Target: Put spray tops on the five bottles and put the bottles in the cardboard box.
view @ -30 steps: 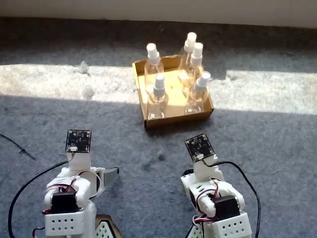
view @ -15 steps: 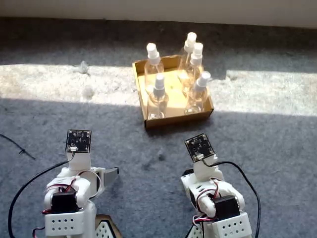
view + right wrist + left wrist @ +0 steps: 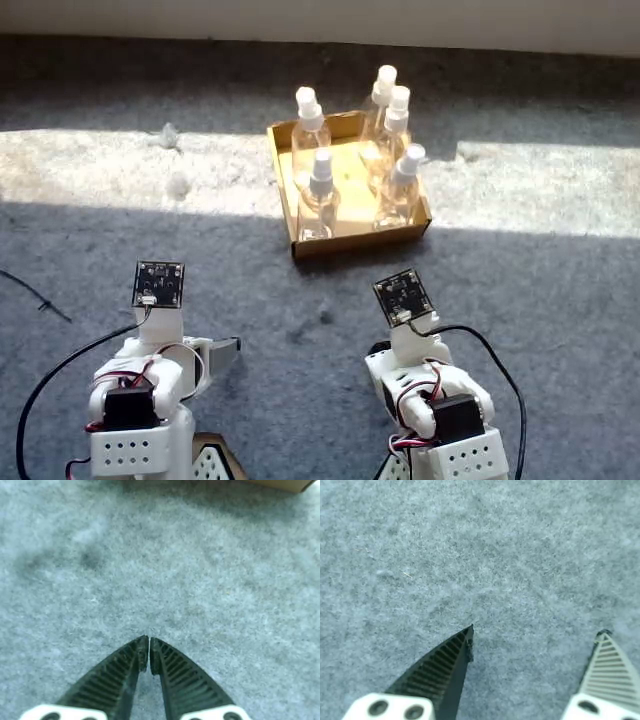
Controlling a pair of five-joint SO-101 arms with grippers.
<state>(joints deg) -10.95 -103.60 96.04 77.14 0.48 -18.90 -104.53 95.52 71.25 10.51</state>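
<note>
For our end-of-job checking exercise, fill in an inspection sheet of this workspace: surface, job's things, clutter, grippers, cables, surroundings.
Surface: grey felt-like mat, a sunlit band across it.
Job's things: cardboard box holding five bottles, all upright with spray tops on.
Clutter: two small pale bits left of the box.
Grippers: left gripper open, right gripper shut, both empty over bare mat.
Cables: black cable by left arm, second black cable by right arm, thin dark wire at left edge.
Surroundings: pale strip along the far edge.
</note>
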